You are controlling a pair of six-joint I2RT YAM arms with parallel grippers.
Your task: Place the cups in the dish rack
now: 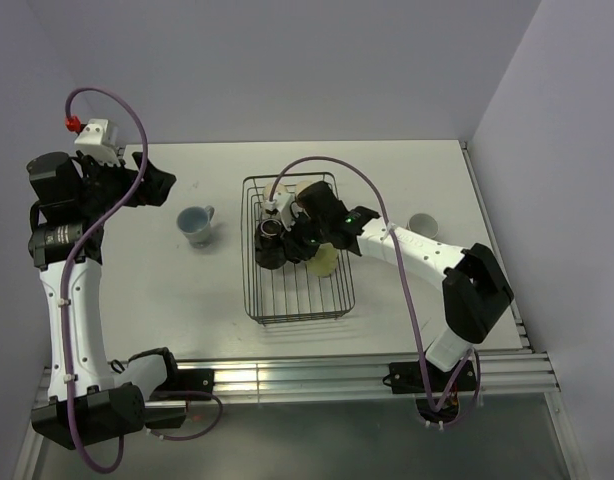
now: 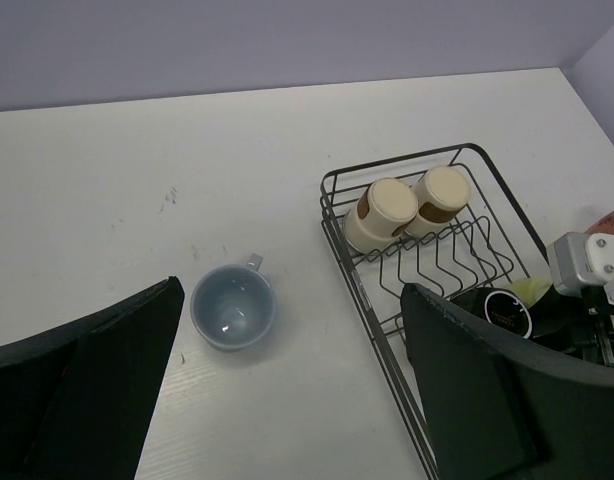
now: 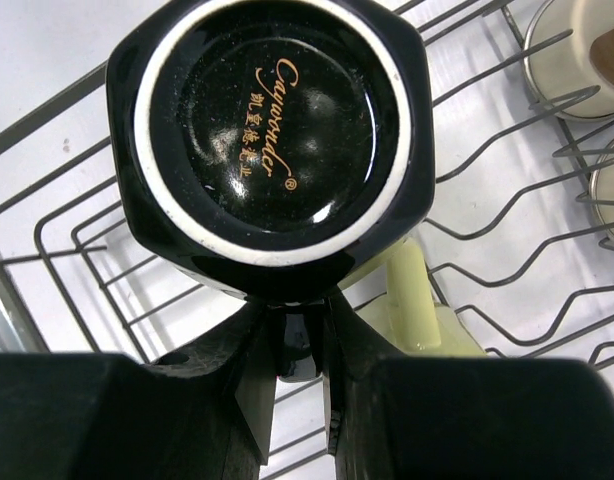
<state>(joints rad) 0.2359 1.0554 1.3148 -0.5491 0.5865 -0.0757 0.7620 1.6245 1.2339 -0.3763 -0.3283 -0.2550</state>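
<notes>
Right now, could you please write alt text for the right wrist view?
The right end effector grips the handle of an upside-down black mug over the dish rack; a pale yellow mug peeks out from behind it.

1. A white, matte, rectangular tabletop [image 1: 287, 165] fills the middle of the space, its surface flat and plain.
2. A smooth, pale lavender-grey back wall [image 1: 287, 60] rises directly from the table's far edge.
3. A right side wall of the same pale tint [image 1: 577, 150] meets the back wall in a straight vertical corner, and a matching left side wall [image 1: 7, 90] closes the other side.
4. A silver, slotted aluminium rail [image 1: 317, 375] runs along the table's near edge and catches a bright glare.
5. Below the rail lies a dull grey surface [image 1: 317, 440]; whether it is floor or shelf I cannot tell.
6. A few small dark scuff marks [image 2: 171, 196] speckle the tabletop.
7. The light is soft and even, and the shadows it casts are faint.
</notes>
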